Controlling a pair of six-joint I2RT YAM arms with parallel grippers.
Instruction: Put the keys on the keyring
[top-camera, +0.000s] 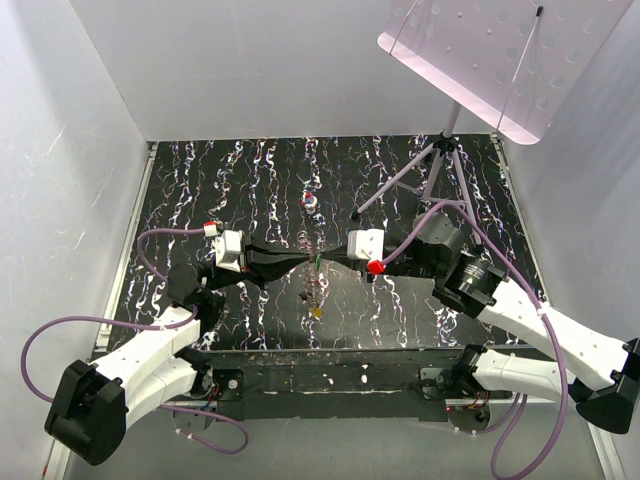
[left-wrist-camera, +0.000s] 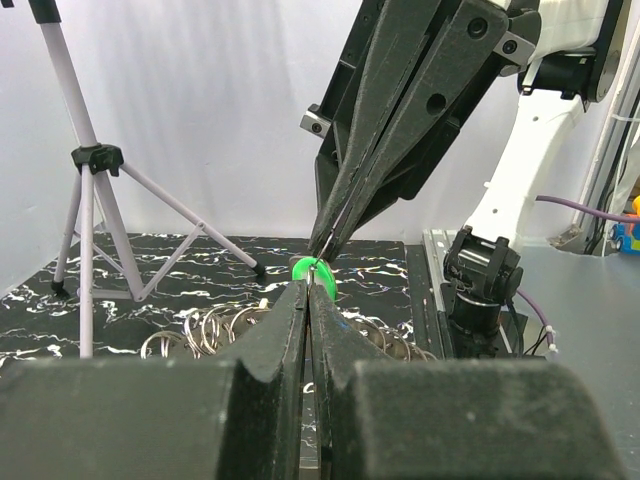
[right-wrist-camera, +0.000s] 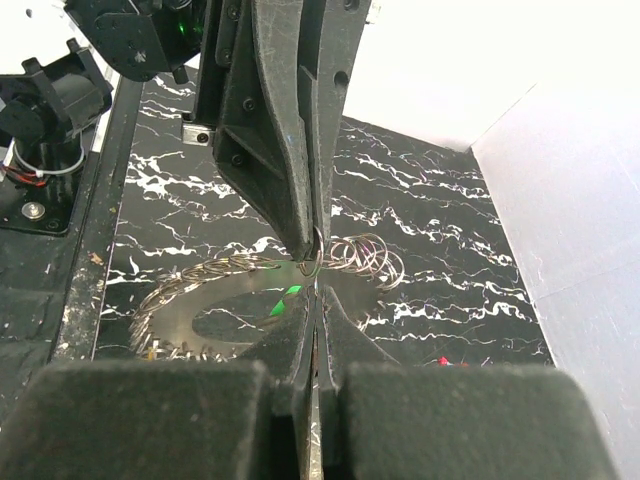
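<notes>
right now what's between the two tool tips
The green key, its head sitting where left tool and right tool tips meet; clearest in the left wrist view.

lab test booth: white panel walls (top-camera: 250, 60), marbled black tabletop (top-camera: 200, 180), tripod (top-camera: 440, 160)

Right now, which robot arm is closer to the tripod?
Right. The right arm bends in just in front of the tripod, its wrist near the tripod's legs. The left arm is over on the tripod's left, much farther away.
</notes>
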